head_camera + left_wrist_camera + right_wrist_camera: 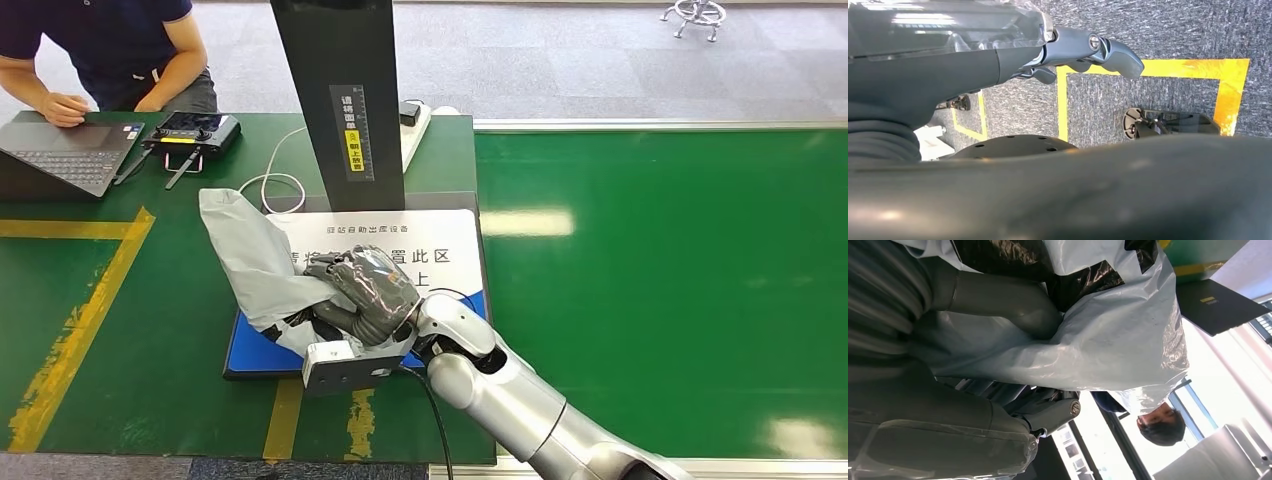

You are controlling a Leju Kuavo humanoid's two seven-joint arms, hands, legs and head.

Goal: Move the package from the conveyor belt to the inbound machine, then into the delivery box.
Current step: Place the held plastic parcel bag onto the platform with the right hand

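Observation:
The package [250, 262] is a grey plastic mailer bag with black patches. My right hand [362, 295] grips its near end over the inbound machine's white and blue pad [440, 245], and the bag's free end stands up and to the left of the pad. Up close, the right wrist view has the thumb [998, 297] pressed into the bag [1108, 345]. The machine's black post [340, 90] rises behind the pad. My left hand [1083, 50] hangs over the carpet with its fingers [1120, 57] loosely curled around nothing.
The green conveyor belt [660, 280] runs to the right of the machine. A person [100, 50] sits at the far left by a laptop [65, 155] and a handheld controller [190, 130]. White cable [275, 180] and a power strip [415, 125] lie beside the post.

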